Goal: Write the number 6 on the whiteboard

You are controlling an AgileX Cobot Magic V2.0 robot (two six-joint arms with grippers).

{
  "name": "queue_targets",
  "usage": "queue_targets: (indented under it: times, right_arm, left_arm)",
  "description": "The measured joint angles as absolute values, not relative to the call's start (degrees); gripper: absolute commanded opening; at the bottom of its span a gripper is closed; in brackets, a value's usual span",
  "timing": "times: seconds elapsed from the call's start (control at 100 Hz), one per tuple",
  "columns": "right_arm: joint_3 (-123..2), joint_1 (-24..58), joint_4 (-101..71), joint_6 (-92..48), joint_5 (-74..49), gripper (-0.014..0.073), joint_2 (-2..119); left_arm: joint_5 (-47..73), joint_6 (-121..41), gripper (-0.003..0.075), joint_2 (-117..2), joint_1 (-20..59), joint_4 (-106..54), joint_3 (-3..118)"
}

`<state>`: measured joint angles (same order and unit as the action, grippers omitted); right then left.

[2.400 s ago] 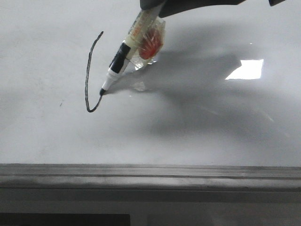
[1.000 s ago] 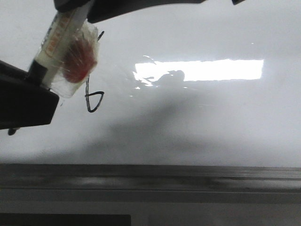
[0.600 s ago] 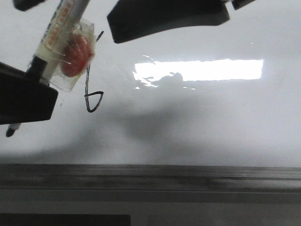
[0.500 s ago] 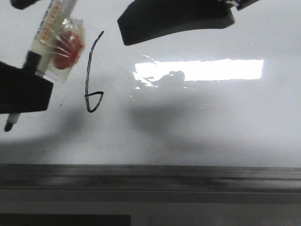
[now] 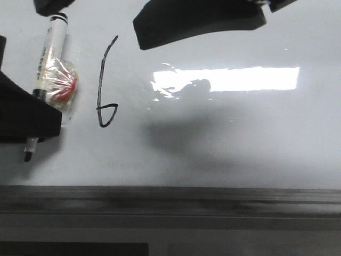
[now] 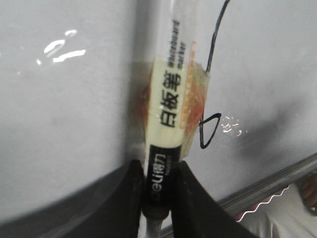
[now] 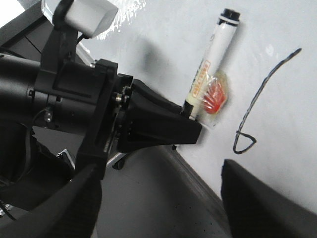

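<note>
Whiteboard is filling most of the front view, its dark frame edge running along the bottom and a bright rectangular reflection glaring right of centre. On it the number 6 is standing left of centre, a tall curved stem with a small angular loop at its foot. Just left of the digit the marker is hanging nearly upright, cap end up and black tip down near the board, with a clear wrapped bundle showing red inside taped to its barrel. The left gripper is clamping the marker low on its barrel, its dark body covering the left edge of the picture. A dark finger of the right gripper is hovering near the top, casting a shadow on the board; its other finger is cut off by the picture's edge, so I cannot tell how far it is parted. Left wrist view is showing the left gripper with both fingers pressing the marker between them, the 6 just beside the barrel. Right wrist view is showing the left gripper holding the marker against the whiteboard, the 6 nearby, and the right gripper's two dark fingers standing wide apart with nothing between them.
</note>
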<state>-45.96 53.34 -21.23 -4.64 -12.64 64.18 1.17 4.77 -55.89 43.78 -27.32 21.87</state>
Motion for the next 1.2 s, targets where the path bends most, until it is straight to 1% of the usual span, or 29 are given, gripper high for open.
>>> queue_targets:
  times: [0.08, 0.13, 0.2, 0.25, 0.32, 0.37, 0.4, 0.53, 0.56, 0.61, 0.68, 0.72, 0.73, 0.75, 0.76, 0.79, 0.83, 0.86, 0.87, 0.88, 0.9, 0.91, 0.92, 1.08, 1.2]
  right_arm:
    - [-46.0, 53.3, -21.2, -4.6, -12.9, 0.0449, 64.2]
    - [-46.0, 53.3, -21.2, -4.6, -12.9, 0.0449, 64.2]
    - [-46.0, 53.3, -21.2, -4.6, -12.9, 0.0449, 64.2]
    - [-46.0, 53.3, -21.2, -4.6, -12.9, 0.0449, 64.2]
    - [-46.0, 53.3, -21.2, -4.6, -13.0, 0.0449, 64.2]
    - [-46.0, 53.3, -21.2, -4.6, -13.0, 0.0449, 64.2]
    - [-46.0, 53.3, -21.2, -4.6, -13.0, 0.0449, 64.2]
    - [-46.0, 53.3, -21.2, -4.6, -13.0, 0.0441, 64.2]
    - [-46.0, 53.3, -21.2, -4.6, -13.0, 0.0426, 64.2]
    - [-46.0, 53.3, -21.2, -4.6, -13.0, 0.0376, 64.2]
    - [-46.0, 53.2, -21.2, -4.6, -13.1, 0.0239, 63.9]
    - [-46.0, 53.1, -21.2, -4.6, -13.4, 0.0127, 63.6]
    - [-46.0, 53.1, -21.2, -4.6, -13.4, 0.0087, 63.5]
    - [-46.0, 53.1, -21.2, -4.6, -13.5, 0.0047, 63.2]
    - [-46.0, 53.0, -21.2, -4.6, -13.7, 0.0007, 63.1]
    - [-46.0, 53.0, -21.2, -4.7, -13.8, -0.0069, 62.7]
    - [-46.0, 53.0, -21.2, -4.7, -13.8, -0.0062, 61.9]
    - [-45.9, 53.0, -21.2, -4.7, -13.8, -0.0061, 61.3]
    - [-45.7, 53.0, -21.2, -4.7, -13.8, -0.0061, 61.0]
    - [-45.7, 53.0, -21.2, -4.7, -13.8, -0.0061, 60.8]
    - [-45.5, 53.0, -21.2, -4.7, -13.8, -0.0061, 60.3]
    - [-45.5, 53.0, -21.2, -4.7, -13.8, -0.0061, 60.1]
    - [-45.3, 53.0, -21.1, -4.7, -13.8, -0.0061, 59.7]
    - [-41.4, 53.0, -18.0, -4.7, -11.9, -0.0061, 53.2]
    - [-36.0, 53.0, -15.7, -4.7, -6.2, -0.0061, 46.2]
  left_arm:
    - [0.8, 4.8, -0.0015, -55.9, 43.8, -27.4, 21.9]
    - [0.7, 4.8, 0.0011, -55.9, 43.8, -27.7, 21.9]
    - [0.3, 4.8, 0.0115, -55.9, 43.8, -27.8, 21.9]
    - [0.0, 4.8, 0.0226, -55.9, 43.8, -28.0, 21.9]
    - [0.0, 4.8, 0.0349, -55.9, 43.8, -28.3, 22.0]
    - [0.0, 4.8, 0.0395, -55.9, 43.8, -28.4, 22.0]
    - [0.0, 4.8, 0.0405, -55.9, 43.8, -28.5, 22.1]
    - [0.0, 4.9, 0.0399, -55.3, 44.0, -28.5, 22.3]
    - [0.0, 4.9, 0.0399, -55.0, 44.0, -28.5, 22.3]
    - [0.0, 4.9, 0.0399, -54.2, 44.0, -28.5, 22.3]
    - [0.0, 4.9, 0.0399, -52.6, 43.8, -28.5, 22.2]
    - [0.0, 4.9, 0.0395, -51.0, 43.7, -28.5, 22.2]
    - [0.0, 4.9, 0.0393, -50.7, 43.7, -28.5, 22.2]
    - [0.0, 4.9, 0.0380, -49.8, 43.7, -28.5, 22.2]
    - [0.0, 4.9, 0.0374, -49.4, 43.7, -28.5, 22.2]
    - [0.0, 4.8, 0.0323, -47.6, 43.7, -28.5, 22.1]
    - [0.0, 4.8, 0.0243, -45.5, 43.7, -28.3, 22.1]
    - [0.0, 4.8, 0.0146, -43.3, 43.7, -28.0, 22.1]
    - [0.0, 4.8, 0.0126, -42.8, 43.7, -27.6, 22.1]
    - [0.0, 4.8, 0.0085, -41.9, 43.7, -27.4, 22.1]
    - [0.0, 4.8, 0.0044, -41.0, 43.7, -26.8, 22.1]
    - [0.0, 4.8, 0.0003, -40.1, 43.7, -26.6, 22.1]
    - [0.0, 4.8, -0.0015, -39.6, 43.7, -26.1, 22.1]
    - [0.4, 4.8, -0.0019, -29.4, 43.7, -20.2, 22.1]
    - [0.5, 4.8, -0.0019, -22.5, 43.7, -16.3, 20.9]
